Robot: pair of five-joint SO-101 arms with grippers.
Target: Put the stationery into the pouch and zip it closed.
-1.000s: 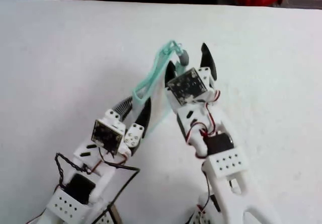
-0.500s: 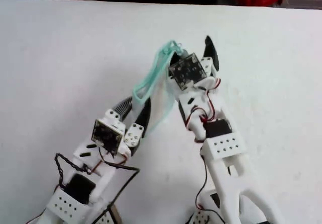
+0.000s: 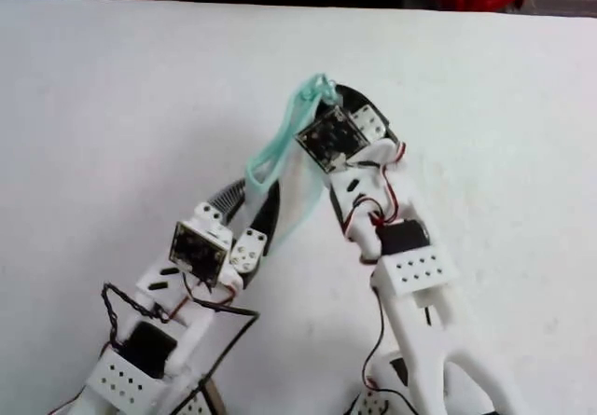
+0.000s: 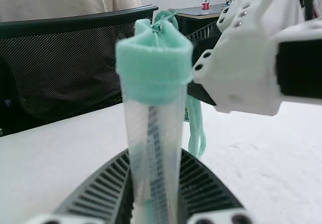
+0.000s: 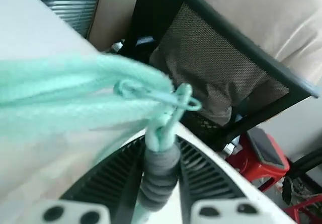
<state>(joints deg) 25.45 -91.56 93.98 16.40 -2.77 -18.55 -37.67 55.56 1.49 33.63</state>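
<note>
The right gripper (image 5: 161, 151) is clenched on the grey zipper pull (image 5: 160, 173) at the far end of the pouch (image 4: 153, 68). The left gripper (image 4: 153, 183) grasps the pouch's near end. The pouch stands on edge over the middle of the table (image 3: 112, 107). A blurred item inside is possibly stationery (image 4: 152, 143).

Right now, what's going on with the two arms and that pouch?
The two arms hold the pouch between them over the table. The left claw is shut on the pouch's near end, and something long shows through its clear side. The right claw is shut on the grey zipper pull at the far end. It looks like the zipping step; how far the zip is closed I can't tell.
</note>
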